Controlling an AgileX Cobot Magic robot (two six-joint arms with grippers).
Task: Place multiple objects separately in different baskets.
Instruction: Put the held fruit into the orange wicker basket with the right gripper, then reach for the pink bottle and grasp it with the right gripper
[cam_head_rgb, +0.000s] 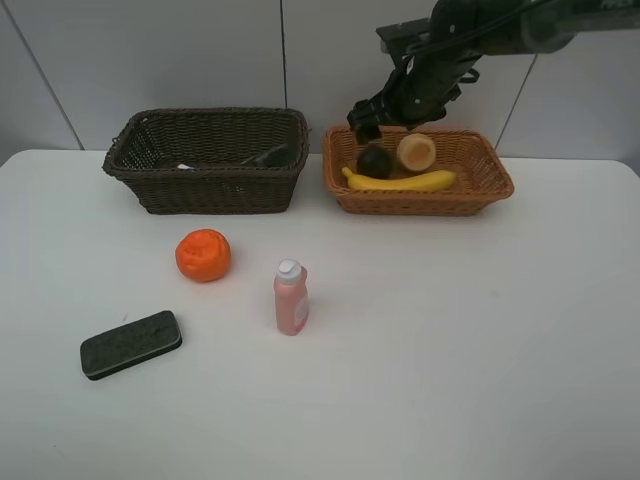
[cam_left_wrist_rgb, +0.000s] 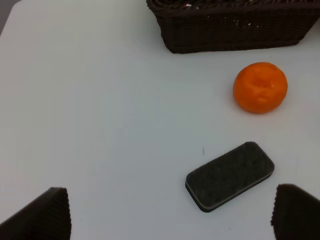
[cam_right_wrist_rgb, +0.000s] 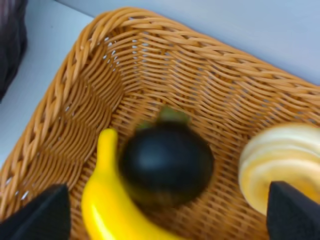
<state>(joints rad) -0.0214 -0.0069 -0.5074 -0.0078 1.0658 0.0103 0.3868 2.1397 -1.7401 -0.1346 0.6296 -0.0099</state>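
Right gripper (cam_head_rgb: 366, 120) spread wide and empty above the dark, round mangosteen (cam_right_wrist_rgb: 167, 162), apparently green-capped, in the tan basket (cam_right_wrist_rgb: 150, 65).

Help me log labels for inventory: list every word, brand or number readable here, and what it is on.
None readable. The pink bottle shows a pale label on the side in view, too small to read; the eraser, the orange, the dark basket and the tan basket bear no writing.
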